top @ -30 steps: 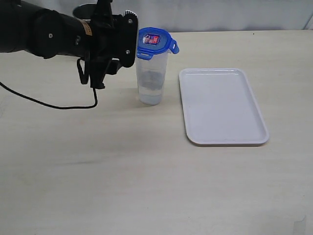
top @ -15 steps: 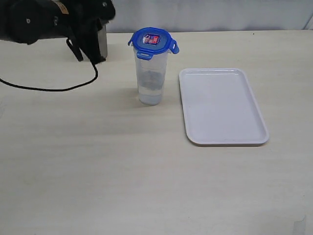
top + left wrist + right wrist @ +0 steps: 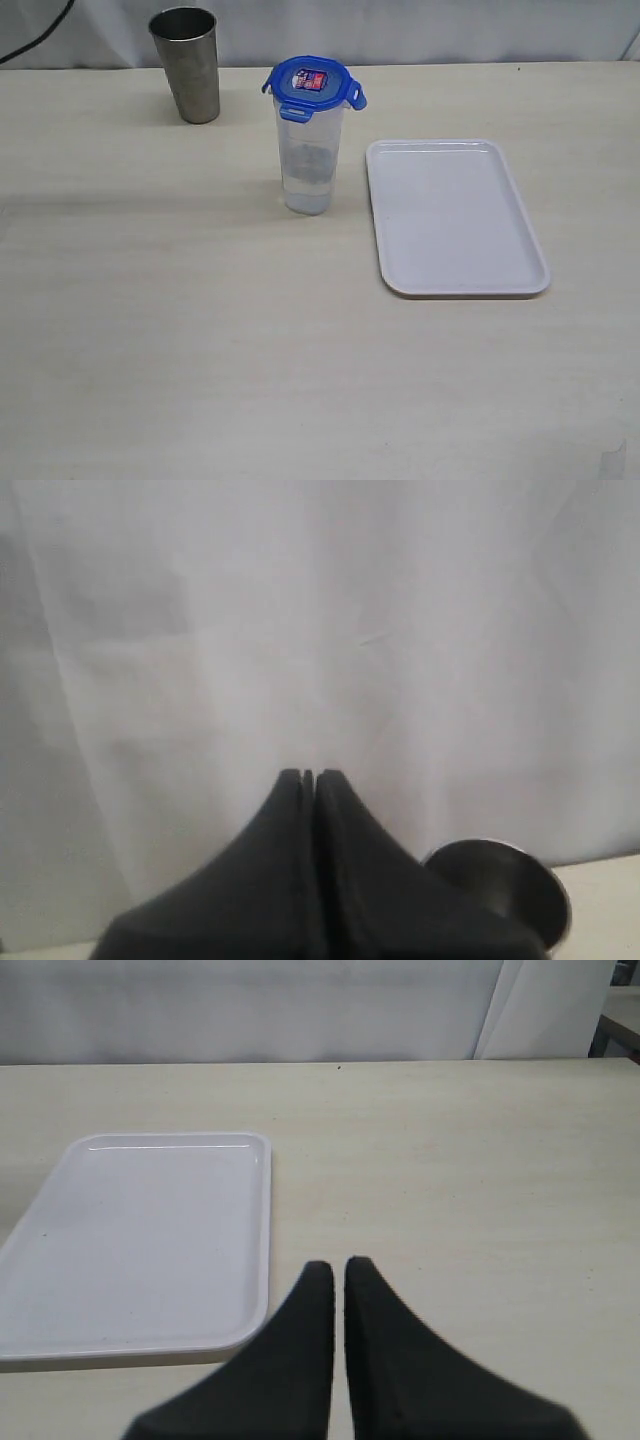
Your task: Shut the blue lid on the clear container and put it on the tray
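The clear container (image 3: 305, 165) stands upright on the surface just beside the tray (image 3: 455, 215), not on it, with the blue lid (image 3: 312, 85) resting on its mouth. Both hands are clenched on nothing: the left hand (image 3: 308, 776) faces a pale backdrop and the right hand (image 3: 337, 1265) is near the tray. I judge that some flaps stick outward, so they should be pressed down first, then the container gripped on its body, kept upright and set inside the rim. The lid's small red-and-white label (image 3: 309, 80) is too small to read.

Glossy white plastic tray (image 3: 455, 220), dull steel cup (image 3: 187, 64), matt table (image 3: 200, 350).
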Controlling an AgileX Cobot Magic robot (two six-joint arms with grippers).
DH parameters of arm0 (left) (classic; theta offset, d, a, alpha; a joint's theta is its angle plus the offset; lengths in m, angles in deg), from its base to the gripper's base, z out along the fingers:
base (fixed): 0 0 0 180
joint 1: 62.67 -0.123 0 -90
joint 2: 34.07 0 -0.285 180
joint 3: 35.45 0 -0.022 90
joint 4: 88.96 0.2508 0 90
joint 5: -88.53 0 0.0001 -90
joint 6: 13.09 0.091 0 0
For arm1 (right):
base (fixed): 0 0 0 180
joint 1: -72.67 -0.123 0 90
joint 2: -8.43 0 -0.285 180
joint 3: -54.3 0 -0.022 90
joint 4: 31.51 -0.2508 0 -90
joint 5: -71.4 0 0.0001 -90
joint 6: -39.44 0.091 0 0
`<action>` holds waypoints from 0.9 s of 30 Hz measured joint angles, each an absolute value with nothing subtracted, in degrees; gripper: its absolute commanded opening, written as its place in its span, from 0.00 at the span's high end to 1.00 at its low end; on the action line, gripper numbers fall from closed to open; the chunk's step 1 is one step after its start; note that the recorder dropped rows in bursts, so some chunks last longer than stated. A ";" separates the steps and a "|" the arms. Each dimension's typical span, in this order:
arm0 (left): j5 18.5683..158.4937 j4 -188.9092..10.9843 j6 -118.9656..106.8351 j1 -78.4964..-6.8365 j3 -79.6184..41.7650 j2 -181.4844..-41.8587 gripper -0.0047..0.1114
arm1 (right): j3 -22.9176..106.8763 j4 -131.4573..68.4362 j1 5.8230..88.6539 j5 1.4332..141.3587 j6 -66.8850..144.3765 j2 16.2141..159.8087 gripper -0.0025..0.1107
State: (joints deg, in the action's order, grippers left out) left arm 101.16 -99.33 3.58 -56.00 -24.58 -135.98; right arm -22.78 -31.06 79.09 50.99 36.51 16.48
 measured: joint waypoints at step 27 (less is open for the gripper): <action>147.79 -25.74 -44.42 -57.09 -19.01 -154.50 0.96 | -22.78 -31.06 79.09 50.99 36.51 16.48 0.94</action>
State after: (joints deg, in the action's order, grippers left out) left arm 147.79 -25.74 -44.42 -57.09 -19.01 -154.50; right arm -22.78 -31.06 79.09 50.99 36.51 16.48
